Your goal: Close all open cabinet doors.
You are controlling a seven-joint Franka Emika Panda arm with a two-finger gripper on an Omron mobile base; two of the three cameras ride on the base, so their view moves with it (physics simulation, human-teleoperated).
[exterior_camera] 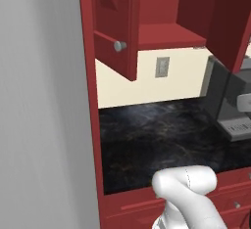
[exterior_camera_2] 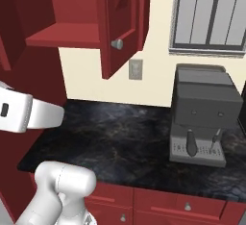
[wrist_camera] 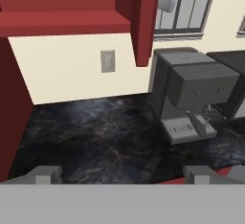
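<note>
Two cabinet doors of the dark red wall cabinet stand swung open over the black counter. The left cabinet door [exterior_camera: 115,25] juts toward me, its grey knob [exterior_camera: 119,46] at its lower corner. The right cabinet door [exterior_camera_2: 122,22] also hangs open, its knob [exterior_camera_2: 116,43] pointing right. In the hand view this right door [wrist_camera: 143,17] is edge-on, just left of the window. Between them lies the bare cabinet shelf [wrist_camera: 62,23]. My gripper [wrist_camera: 122,175] is open and empty, high in front of the counter [wrist_camera: 105,132], near the height of the doors' lower parts and short of both doors.
A grey coffee machine [exterior_camera_2: 202,118] stands on the counter's right side under a window [exterior_camera_2: 211,12]. A wall outlet [exterior_camera_2: 136,69] sits on the cream backsplash. A tall red side panel [exterior_camera: 90,101] and a grey wall [exterior_camera: 39,125] close off the left. Red drawer fronts [exterior_camera_2: 185,202] run below the counter.
</note>
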